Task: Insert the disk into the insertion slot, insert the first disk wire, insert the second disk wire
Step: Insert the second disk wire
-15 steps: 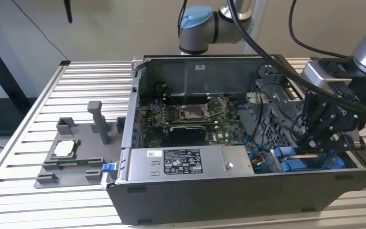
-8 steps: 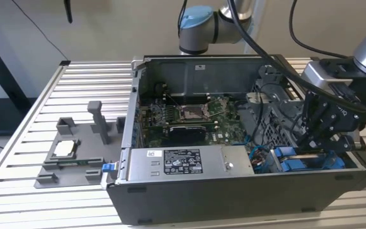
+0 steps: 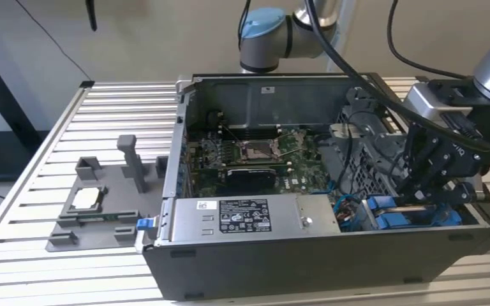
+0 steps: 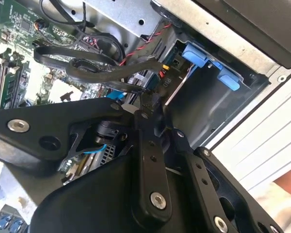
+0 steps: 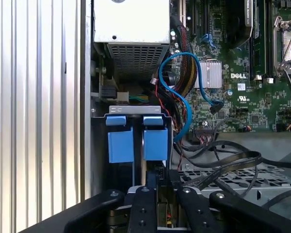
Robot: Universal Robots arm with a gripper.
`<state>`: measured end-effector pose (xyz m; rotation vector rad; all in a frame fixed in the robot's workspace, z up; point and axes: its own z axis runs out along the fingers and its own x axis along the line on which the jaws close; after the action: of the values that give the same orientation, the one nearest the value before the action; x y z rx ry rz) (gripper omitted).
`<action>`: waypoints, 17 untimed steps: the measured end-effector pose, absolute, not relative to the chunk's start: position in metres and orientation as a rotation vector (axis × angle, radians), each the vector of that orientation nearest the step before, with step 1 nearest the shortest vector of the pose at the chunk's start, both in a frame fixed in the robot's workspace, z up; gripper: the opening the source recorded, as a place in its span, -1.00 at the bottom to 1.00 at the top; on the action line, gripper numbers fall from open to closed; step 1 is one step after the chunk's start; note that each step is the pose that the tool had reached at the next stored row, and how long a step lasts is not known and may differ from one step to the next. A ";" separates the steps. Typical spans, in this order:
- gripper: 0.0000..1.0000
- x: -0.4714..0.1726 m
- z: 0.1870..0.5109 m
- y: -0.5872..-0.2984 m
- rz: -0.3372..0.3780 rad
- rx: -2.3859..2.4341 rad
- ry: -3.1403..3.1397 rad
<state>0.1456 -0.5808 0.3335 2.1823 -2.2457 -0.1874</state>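
The disk sits in the insertion slot [image 5: 136, 110] of the grey drive cage, and its blue end tabs [image 5: 138, 143] [image 4: 207, 62] [image 3: 398, 220] face outward. The silver edge of the disk shows between the tabs. My gripper [image 5: 160, 178] [image 4: 155, 112] [image 3: 423, 197] reaches down into the case right behind those tabs. Its fingers [image 5: 144, 208] are closed around a small black wire connector [image 4: 153, 99] with thin red, yellow and black leads. Flat black cables [image 5: 223, 160] [image 4: 87, 65] loop beside the gripper.
The open computer case [image 3: 313, 255] lies on a slatted table [image 3: 117, 108]. The grey power-supply box [image 3: 245, 220] and the motherboard [image 3: 254, 153] lie inside it. A blue data cable [image 5: 184, 97] curves near the cage. A grey parts fixture [image 3: 100, 204] stands at the exterior view's left.
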 end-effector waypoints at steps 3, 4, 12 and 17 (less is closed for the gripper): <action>-0.53 0.146 0.335 -0.582 -0.208 2.191 -2.253; -0.53 0.146 0.336 -0.583 -0.216 2.194 -2.255; -0.53 0.146 0.344 -0.588 -0.264 2.213 -2.271; -0.53 0.146 0.355 -0.589 -0.280 2.218 -2.276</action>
<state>0.1456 -0.5888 0.3552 2.2180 -2.2765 -0.2802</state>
